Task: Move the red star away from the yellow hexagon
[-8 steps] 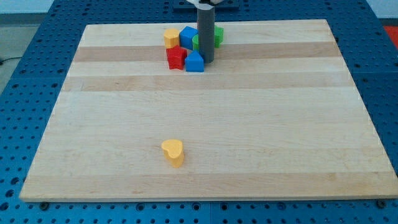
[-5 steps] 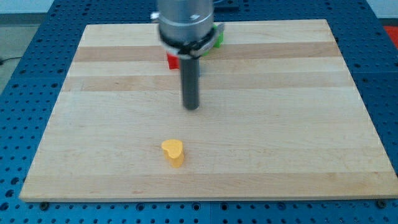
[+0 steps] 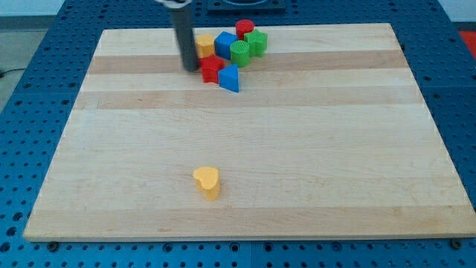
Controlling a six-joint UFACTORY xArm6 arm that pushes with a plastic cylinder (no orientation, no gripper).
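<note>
The red star (image 3: 211,69) is found near the top edge of the wooden board (image 3: 297,149), in a tight cluster: the yellow hexagon (image 3: 205,45) just above it, a blue block (image 3: 230,77) touching its right side, another blue block (image 3: 225,44), two green blocks (image 3: 241,53) (image 3: 256,42) and a red cylinder (image 3: 245,30) further up and right. My tip (image 3: 190,68) is set just left of the red star; no jaws are carried by the rod. A yellow heart (image 3: 207,182) is seen well below the star, alone.
</note>
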